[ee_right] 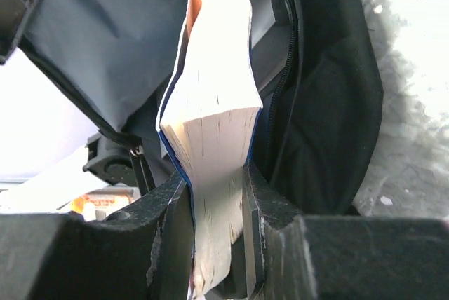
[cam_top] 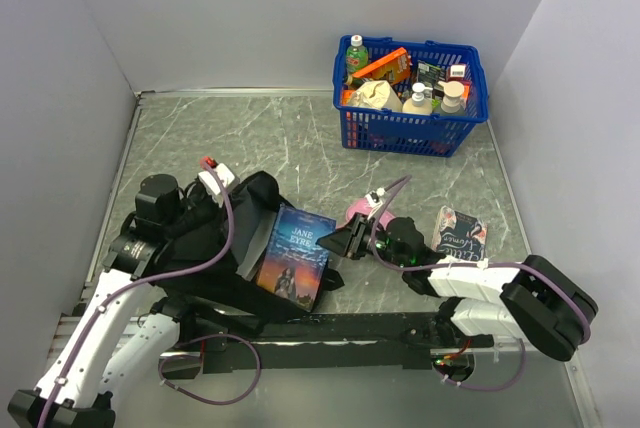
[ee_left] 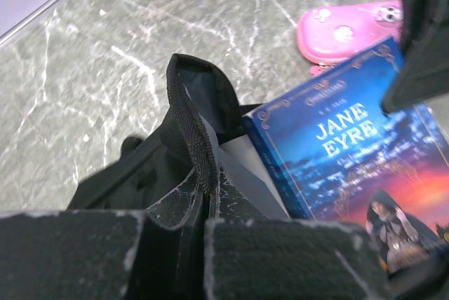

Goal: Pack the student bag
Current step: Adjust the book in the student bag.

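Note:
The student bag [cam_top: 205,238] lies black and slumped at the front left, its mouth facing right. My left gripper [cam_top: 232,196] is shut on the webbing rim of the bag [ee_left: 188,121] and holds it up; in the left wrist view the gripper [ee_left: 203,205] pinches that edge. A blue "Jane Eyre" book [cam_top: 297,256] lies tilted, with its left end at the bag's mouth. My right gripper [cam_top: 342,240] is shut on the book's right edge. In the right wrist view the gripper [ee_right: 217,205] squeezes the book's page block [ee_right: 217,97], with the bag [ee_right: 330,104] open behind it.
A pink case [cam_top: 360,210] lies just behind my right gripper. A second book [cam_top: 460,233] lies flat at the right. A blue basket [cam_top: 410,133] of groceries stands at the back right. Grey walls close in the left, back and right.

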Controlling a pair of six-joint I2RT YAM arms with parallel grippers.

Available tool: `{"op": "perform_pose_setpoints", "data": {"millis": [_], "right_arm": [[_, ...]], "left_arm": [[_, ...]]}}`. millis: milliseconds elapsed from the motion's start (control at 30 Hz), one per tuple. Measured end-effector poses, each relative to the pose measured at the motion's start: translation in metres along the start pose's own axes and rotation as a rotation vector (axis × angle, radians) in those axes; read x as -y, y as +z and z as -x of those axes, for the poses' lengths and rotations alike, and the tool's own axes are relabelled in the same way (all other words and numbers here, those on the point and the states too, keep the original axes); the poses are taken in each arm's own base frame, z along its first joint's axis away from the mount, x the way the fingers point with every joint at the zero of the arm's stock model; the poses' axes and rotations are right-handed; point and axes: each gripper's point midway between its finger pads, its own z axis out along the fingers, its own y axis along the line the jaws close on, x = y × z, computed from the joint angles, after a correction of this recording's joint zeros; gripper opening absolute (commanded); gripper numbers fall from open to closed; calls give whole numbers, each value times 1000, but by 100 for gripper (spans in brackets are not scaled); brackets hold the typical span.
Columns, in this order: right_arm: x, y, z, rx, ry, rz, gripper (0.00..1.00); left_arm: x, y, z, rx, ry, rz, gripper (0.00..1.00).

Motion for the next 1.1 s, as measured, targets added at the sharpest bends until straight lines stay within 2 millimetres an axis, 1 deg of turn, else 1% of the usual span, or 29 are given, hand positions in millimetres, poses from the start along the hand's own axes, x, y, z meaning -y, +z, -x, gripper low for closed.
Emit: {"op": "perform_pose_setpoints", "data": {"millis": [100, 200, 333, 400, 467, 533, 633, 700, 867, 967, 1100], "right_arm": [[-1, 0, -4, -10, -8, 0, 0], [-3, -1, -14, -39, -66, -14, 0], [-26, -1, -23, -83, -173, 30, 0], [-33, 1, -25, -105, -210, 45, 0], [-34, 6, -26, -130, -227, 44, 0], [-35, 16, -26, -159, -225, 40, 0], [-28, 36, -21, -216, -153, 23, 0], [-20, 50, -15, -238, -62, 10, 0], [-1, 69, 1, -227, 163, -50, 0], [-4, 77, 14, -203, 253, -82, 0], [-13, 89, 30, -171, 312, -127, 0]], "left_arm": [[-7, 3, -1, -8, -27, 35, 1], [-13, 4, -3, -16, -43, 70, 1], [-15, 3, -3, -15, -59, 84, 1], [-13, 4, -1, -10, -65, 76, 1], [-8, 4, 0, -1, -65, 43, 1], [1, 4, 2, 11, -61, -13, 1], [21, 3, 3, 24, -36, -129, 1], [33, 0, -1, 15, -14, -199, 1], [52, -9, -12, -13, 40, -305, 1], [58, -14, -13, -16, 68, -342, 1], [60, -16, -14, -16, 93, -357, 1]]}}
